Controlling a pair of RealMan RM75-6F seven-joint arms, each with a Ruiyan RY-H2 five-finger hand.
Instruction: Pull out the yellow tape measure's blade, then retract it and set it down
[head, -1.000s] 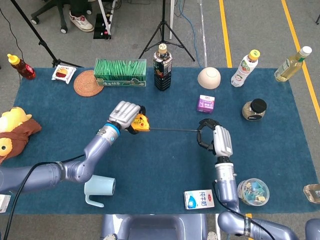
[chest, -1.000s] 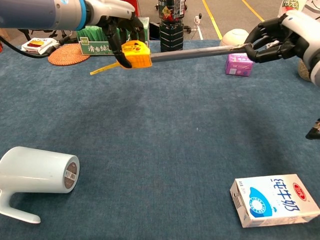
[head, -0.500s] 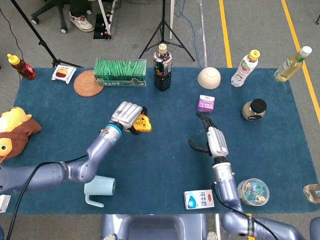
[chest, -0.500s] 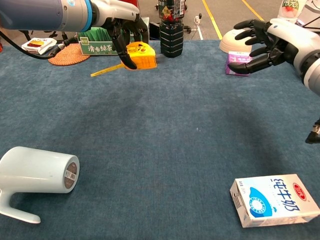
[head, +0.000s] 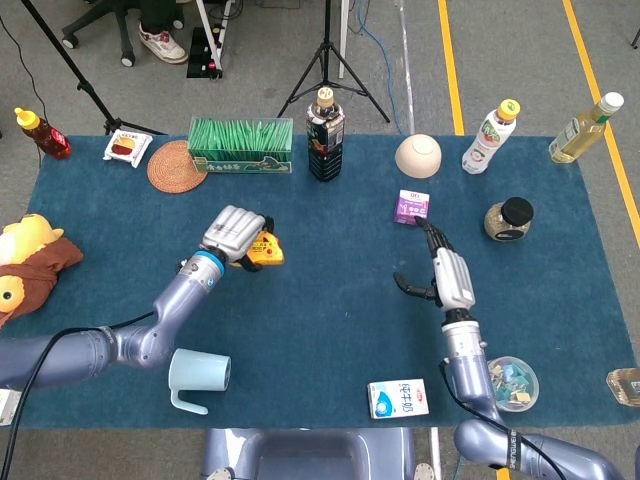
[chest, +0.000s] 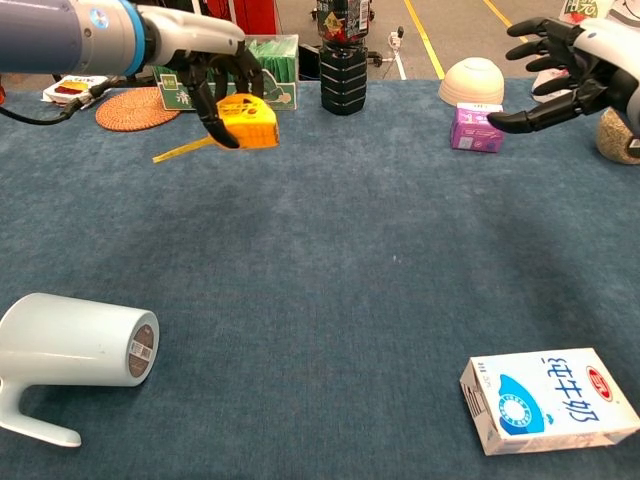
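Observation:
The yellow tape measure (head: 264, 250) (chest: 249, 121) is held above the blue cloth by my left hand (head: 231, 234) (chest: 212, 75), whose fingers wrap over its top. Its blade is back inside the case; a thin yellow strap (chest: 180, 151) trails out to the left. My right hand (head: 448, 273) (chest: 570, 72) hovers well to the right with its fingers spread and nothing in them, near the small purple box (head: 411, 207) (chest: 475, 128).
A pale blue mug (head: 199, 375) (chest: 75, 345) lies on its side at the front left and a milk carton (head: 399, 398) (chest: 548, 398) lies at the front right. A dark bottle (head: 324, 134), green box (head: 240, 146), woven coaster (head: 176, 165) and bowl (head: 417, 155) stand along the back.
The blade, stretched between both hands a second ago, has retracted into the case. My right hand let go, opened and drew back right. My left hand carried the tape measure left.

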